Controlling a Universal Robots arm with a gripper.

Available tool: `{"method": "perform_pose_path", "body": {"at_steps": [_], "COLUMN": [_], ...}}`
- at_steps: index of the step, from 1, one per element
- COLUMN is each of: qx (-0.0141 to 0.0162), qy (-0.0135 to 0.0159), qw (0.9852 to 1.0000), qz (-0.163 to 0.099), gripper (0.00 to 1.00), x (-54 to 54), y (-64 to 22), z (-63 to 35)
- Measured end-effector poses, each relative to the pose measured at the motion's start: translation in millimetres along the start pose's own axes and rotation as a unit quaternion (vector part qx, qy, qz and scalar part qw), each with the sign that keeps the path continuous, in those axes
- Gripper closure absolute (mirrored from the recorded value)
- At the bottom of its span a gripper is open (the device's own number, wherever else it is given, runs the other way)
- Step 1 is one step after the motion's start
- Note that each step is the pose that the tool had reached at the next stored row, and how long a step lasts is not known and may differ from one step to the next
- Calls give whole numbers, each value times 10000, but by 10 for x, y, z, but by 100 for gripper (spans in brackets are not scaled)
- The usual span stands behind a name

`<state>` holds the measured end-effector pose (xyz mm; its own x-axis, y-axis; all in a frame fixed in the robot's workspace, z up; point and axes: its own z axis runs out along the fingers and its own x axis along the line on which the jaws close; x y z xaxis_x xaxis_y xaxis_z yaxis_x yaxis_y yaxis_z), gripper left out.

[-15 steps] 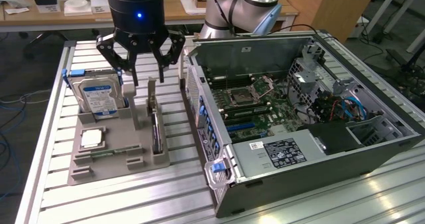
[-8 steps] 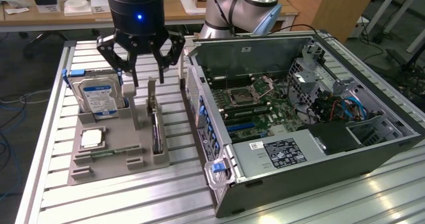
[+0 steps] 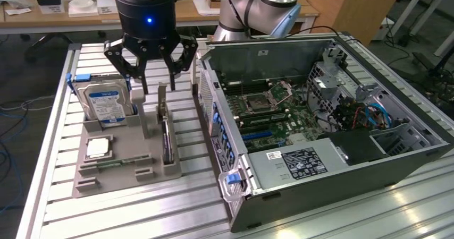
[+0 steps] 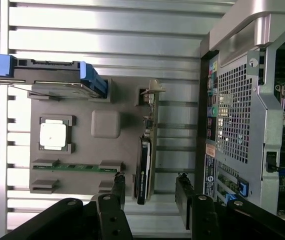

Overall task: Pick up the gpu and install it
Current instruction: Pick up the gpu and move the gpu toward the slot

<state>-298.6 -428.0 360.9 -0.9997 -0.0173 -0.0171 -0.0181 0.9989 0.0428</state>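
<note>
Gripper: fingers spread wide, holding nothing, poised just above the graphics card.
Graphics card: standing on edge in a slot of the grey holder, beside the open computer case.
Hard drive: upright in the same holder.

This looks like a robotics lab or workshop. A grey jointed robot arm carries a black tool over a ribbed aluminium surface. On it an opened computer case lies on its side with its motherboard bare, beside a grey holder stocked with loose computer parts such as a hard drive. Behind stand wooden desks strewn with small boxes, and cables trail over the dark floor.
</note>
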Motion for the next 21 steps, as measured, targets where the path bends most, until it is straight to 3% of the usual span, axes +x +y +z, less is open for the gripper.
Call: {"method": "perform_pose_path", "body": {"at_steps": [21], "qx": [0], "qy": [0], "qw": [10000], "qz": [0], "gripper": [47], "x": [1], "y": [-3], "z": [82]}}
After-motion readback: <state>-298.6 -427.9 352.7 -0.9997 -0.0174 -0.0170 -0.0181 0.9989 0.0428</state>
